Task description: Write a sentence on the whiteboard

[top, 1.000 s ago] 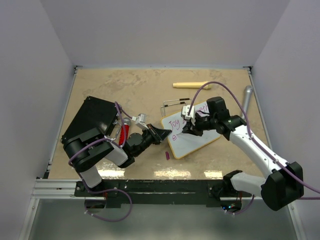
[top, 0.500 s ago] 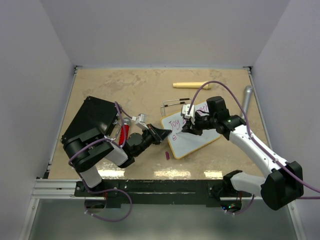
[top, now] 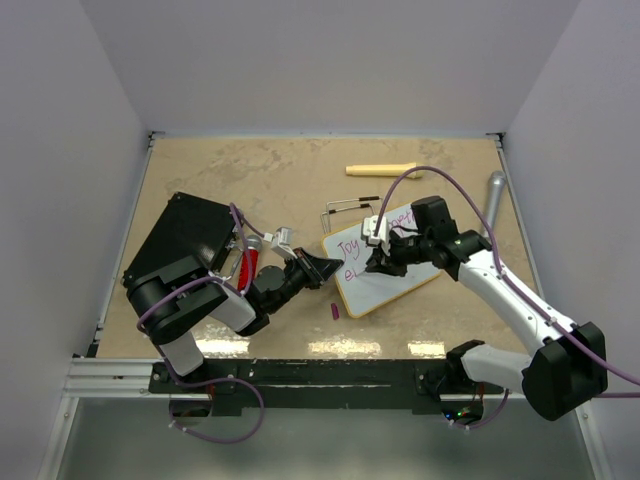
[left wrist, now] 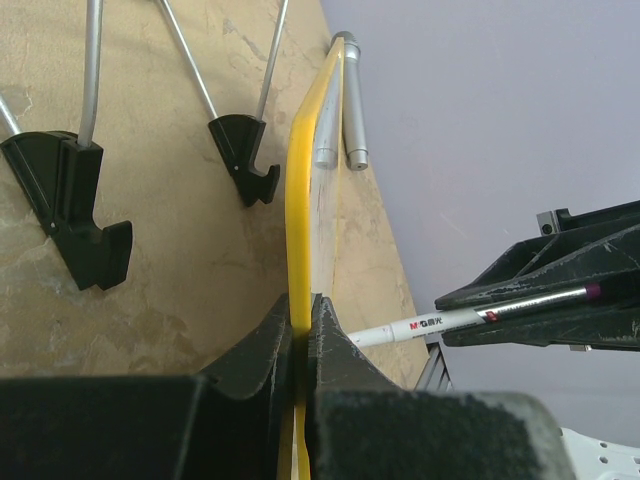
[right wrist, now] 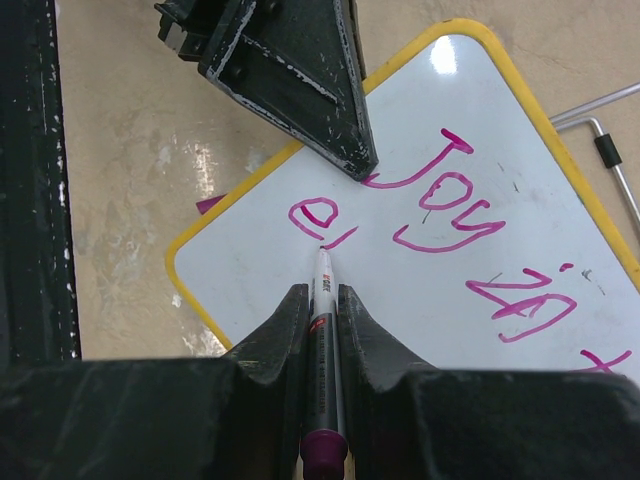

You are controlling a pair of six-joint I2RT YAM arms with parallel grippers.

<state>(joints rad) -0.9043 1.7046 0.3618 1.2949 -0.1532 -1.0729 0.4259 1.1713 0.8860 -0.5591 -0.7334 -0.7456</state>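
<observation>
While my right arm reaches in from the near right corner, elbow bent and forearm angled toward the middle of the table, its gripper points down at the whiteboard. The board sits right of centre on the table, turned askew. My right fingers are closed tight round a marker. Its tip touches the board just below a pink loop and short stroke that begin the second line of the sentence.

My left arm lies low, stretched rightward beside the black case. Its gripper is pinched shut on the yellow rim at the board's left edge.

From overhead my right wrist covers the middle of the writing. The right wrist camera reads "Joy in" plainly, with a further letter cut off by the frame. Only the left wrist camera shows the board edge-on, with its two black feet on wire legs and a silver cylinder lying beyond it.
</observation>
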